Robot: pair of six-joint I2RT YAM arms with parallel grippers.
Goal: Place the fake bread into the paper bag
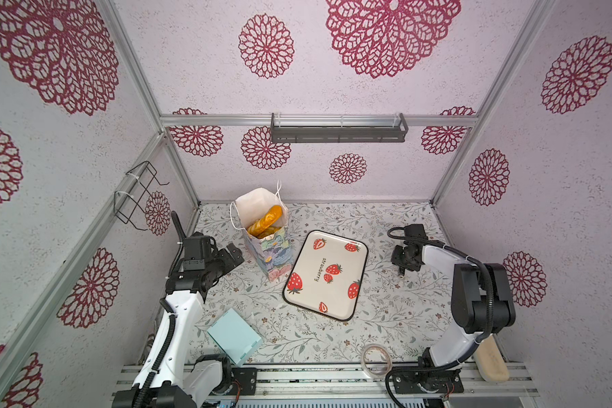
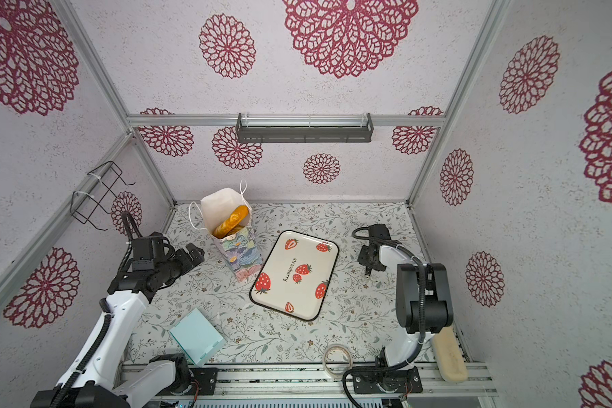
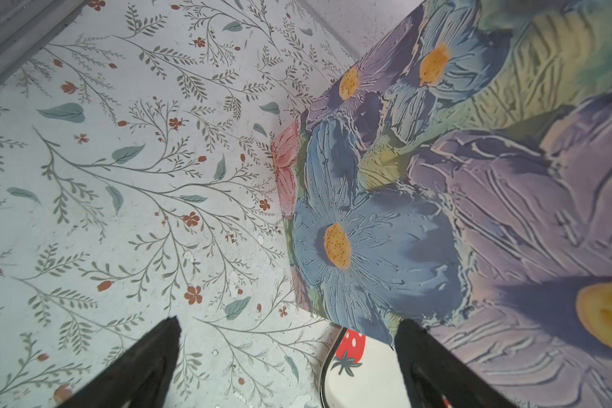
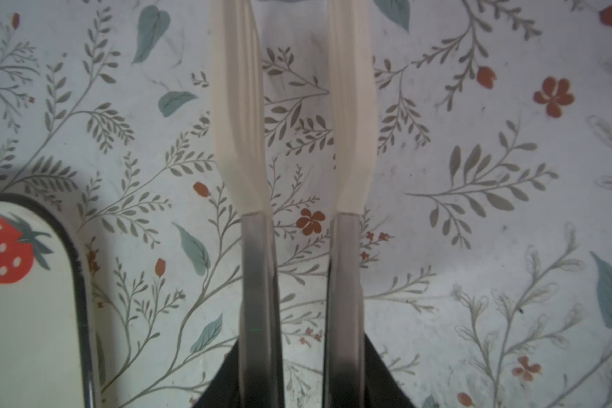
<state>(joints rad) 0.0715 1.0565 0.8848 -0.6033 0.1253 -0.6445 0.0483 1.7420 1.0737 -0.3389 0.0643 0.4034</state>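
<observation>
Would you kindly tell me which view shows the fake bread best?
Both top views: they look down into the open paper bag onto the fake bread. The left wrist view shows only the bag's outside; the right wrist view, neither.

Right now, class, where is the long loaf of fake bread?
In both top views the loaf leans inside the open paper bag, toward the back left of the table, just left of the strawberry tray.

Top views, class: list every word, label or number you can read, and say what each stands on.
"strawberry": black lettering on the tray, among its printed strawberries.
No other text is readable; the paper bag and light blue box show none.
</observation>
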